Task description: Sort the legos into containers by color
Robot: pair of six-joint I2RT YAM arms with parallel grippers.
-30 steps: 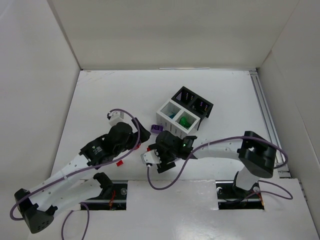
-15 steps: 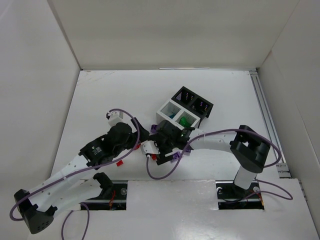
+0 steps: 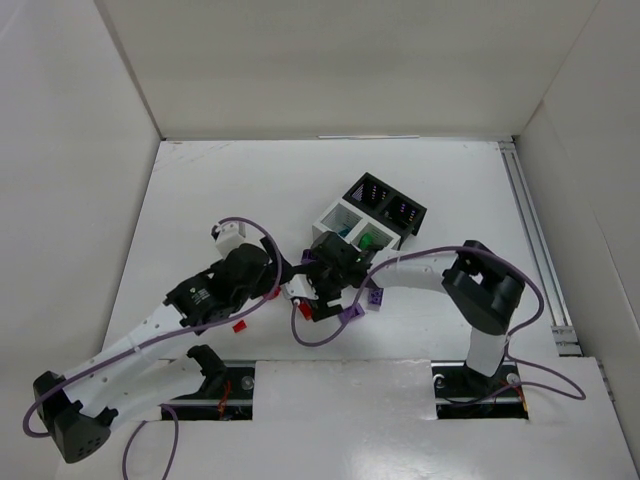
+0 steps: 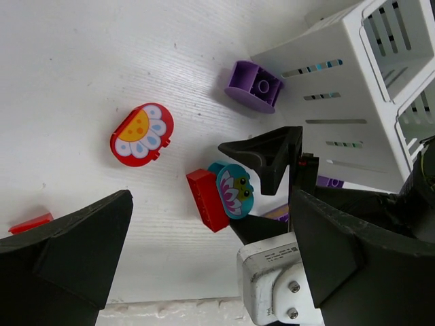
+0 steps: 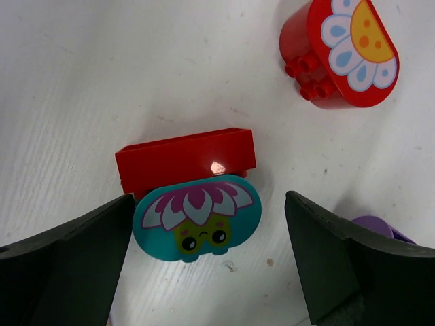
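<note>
Our right gripper [image 5: 209, 207] is wide open and empty, straddling the teal lego [image 5: 197, 219] near the white side of the containers [image 4: 346, 88]. It touches a red lego [image 5: 185, 161], so probably lining up to pinch teal alone. Left gripper [image 4: 211, 204] gapes empty alongside.

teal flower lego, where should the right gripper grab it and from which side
Grip the teal flower lego across its two rounded short ends, coming down from above. The red brick sits against one long side, leaving no finger room there, and the open right gripper straddles the ends.
</note>
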